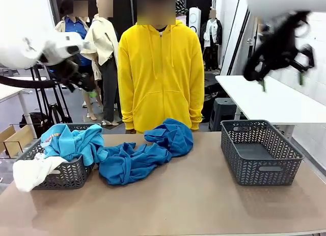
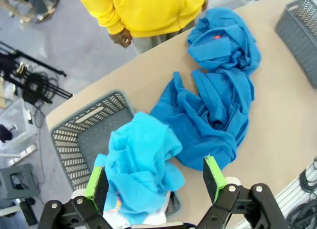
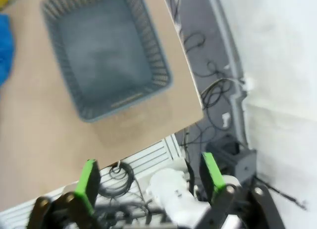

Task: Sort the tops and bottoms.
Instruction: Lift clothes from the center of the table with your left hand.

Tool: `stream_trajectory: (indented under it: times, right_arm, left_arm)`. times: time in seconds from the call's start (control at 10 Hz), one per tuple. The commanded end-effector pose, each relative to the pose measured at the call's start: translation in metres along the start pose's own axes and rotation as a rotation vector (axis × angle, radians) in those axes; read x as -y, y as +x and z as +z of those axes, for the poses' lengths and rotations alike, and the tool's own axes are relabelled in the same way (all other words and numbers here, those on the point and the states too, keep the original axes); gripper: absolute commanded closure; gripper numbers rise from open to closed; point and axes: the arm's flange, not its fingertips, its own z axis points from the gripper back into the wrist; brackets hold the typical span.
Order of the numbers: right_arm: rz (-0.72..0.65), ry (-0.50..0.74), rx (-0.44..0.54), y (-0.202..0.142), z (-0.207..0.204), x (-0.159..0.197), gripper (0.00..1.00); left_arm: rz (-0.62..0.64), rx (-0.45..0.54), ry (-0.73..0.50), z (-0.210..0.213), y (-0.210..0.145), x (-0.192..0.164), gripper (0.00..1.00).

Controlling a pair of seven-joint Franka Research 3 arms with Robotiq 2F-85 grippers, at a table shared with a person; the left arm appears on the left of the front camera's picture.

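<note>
A pile of dark blue garments (image 1: 140,157) lies on the table's middle, seen from above as dark blue garments (image 2: 218,90). The left basket (image 1: 69,176) holds a light blue garment (image 1: 74,141), and a white garment (image 1: 31,174) hangs over its front corner. My left gripper (image 1: 87,89) hangs open high above that basket; in its wrist view the left gripper (image 2: 155,182) frames the light blue garment (image 2: 141,164). The right gripper (image 1: 281,79) is open, raised high near the right basket (image 1: 260,153). In its own view the right gripper (image 3: 148,178) is empty, above the table's edge.
A person in a yellow hoodie (image 1: 160,75) stands at the table's far side, one hand (image 2: 121,38) near the edge. The right basket (image 3: 106,51) is empty. Bare tabletop (image 1: 178,200) lies in front. Cables and a stand sit on the floor beyond the table's right edge.
</note>
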Motion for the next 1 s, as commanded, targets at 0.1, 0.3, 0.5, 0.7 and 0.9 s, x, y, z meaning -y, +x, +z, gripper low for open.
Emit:
stream_trajectory:
  times: [0.1, 0.3, 0.5, 0.7, 0.9]
  right_arm:
    - [-0.03, 0.202, 0.006, -0.056, -0.111, 0.01, 0.0]
    - [-0.064, 0.027, -0.029, -0.016, -0.042, 0.031, 0.0]
    - [-0.064, 0.027, -0.029, -0.016, -0.042, 0.031, 0.0]
    - [-0.034, 0.105, 0.036, -0.008, -0.072, 0.05, 0.0]
    - [0.035, 0.251, 0.058, 0.028, -0.097, 0.085, 0.0]
  left_arm:
    - [0.074, 0.035, 0.063, -0.046, 0.011, 0.046, 0.0]
    - [0.018, 0.016, 0.042, -0.034, 0.011, 0.051, 0.0]
    - [0.018, 0.016, 0.042, -0.034, 0.011, 0.051, 0.0]
    - [0.061, 0.015, 0.044, -0.057, 0.017, 0.061, 0.0]
    - [0.049, 0.034, 0.115, -0.084, 0.042, 0.085, 0.0]
